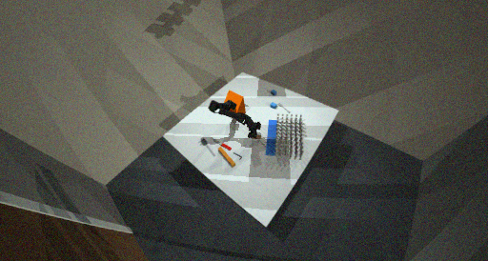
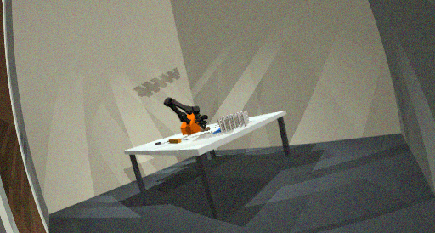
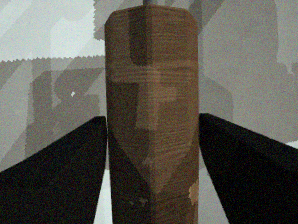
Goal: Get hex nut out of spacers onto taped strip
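Note:
My gripper [image 1: 257, 135] [image 3: 152, 124] is shut on a brown wooden handle [image 3: 152, 90], its fingers against both sides. A thin grey metal shaft leaves the handle's far end at the top of the wrist view; its tip is out of that view. The gripper is low over the table, on the robot's side of the blue taped strip [image 1: 271, 140] [image 2: 217, 131]. The standing metal spacers [image 1: 291, 135] [image 2: 234, 122] form a dense field just beyond the strip and look upright. The hex nut cannot be made out; I cannot tell whether the shaft reaches the strip.
An orange bar [image 1: 227, 156] [image 2: 175, 140], a red-handled tool [image 1: 226, 147] and a dark-headed tool [image 1: 205, 141] lie on one side of the arm. Two blue items [image 1: 274, 92] [image 1: 273, 105] lie on the other side. The orange base [image 1: 234, 101] [image 2: 190, 125] stands behind the gripper.

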Controlling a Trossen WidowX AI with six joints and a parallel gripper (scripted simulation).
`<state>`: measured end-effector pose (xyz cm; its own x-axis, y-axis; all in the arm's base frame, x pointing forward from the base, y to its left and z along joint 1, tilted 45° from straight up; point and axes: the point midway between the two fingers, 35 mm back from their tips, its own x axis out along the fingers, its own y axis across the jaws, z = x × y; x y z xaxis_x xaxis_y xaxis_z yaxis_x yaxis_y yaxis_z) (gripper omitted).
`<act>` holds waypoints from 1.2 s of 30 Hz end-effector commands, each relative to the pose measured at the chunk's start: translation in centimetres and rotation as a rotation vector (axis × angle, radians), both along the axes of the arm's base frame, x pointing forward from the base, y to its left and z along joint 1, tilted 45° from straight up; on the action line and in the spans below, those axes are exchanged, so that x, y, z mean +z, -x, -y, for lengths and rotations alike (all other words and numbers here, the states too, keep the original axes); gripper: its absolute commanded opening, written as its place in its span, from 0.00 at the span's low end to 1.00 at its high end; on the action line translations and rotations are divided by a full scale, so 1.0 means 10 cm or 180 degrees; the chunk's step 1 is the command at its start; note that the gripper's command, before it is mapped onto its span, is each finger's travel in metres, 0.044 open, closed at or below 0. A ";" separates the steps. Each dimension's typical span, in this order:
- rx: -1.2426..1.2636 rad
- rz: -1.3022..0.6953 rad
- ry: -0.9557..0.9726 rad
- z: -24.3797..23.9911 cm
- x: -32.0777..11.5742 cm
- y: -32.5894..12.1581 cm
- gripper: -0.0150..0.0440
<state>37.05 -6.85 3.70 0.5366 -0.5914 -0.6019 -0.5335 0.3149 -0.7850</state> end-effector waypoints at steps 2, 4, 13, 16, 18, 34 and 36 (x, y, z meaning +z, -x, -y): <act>0.0006 0.0021 -0.0002 -0.04 0.00 -0.05 0.25; 0.0006 0.0022 -0.0002 -0.04 0.00 -0.06 0.25; 0.0007 0.0022 -0.0003 -0.07 -0.02 -0.10 0.25; 0.0007 0.0022 -0.0003 -0.08 -0.03 -0.12 0.25; 0.0007 0.0023 -0.0003 -0.09 -0.04 -0.13 0.25; 0.0007 0.0024 -0.0005 -0.14 -0.07 -0.21 0.25; 0.0007 0.0024 -0.0005 -0.15 -0.08 -0.23 0.25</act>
<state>38.94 -5.70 2.88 0.5371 -0.5906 -0.6023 -0.5332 0.3155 -0.7849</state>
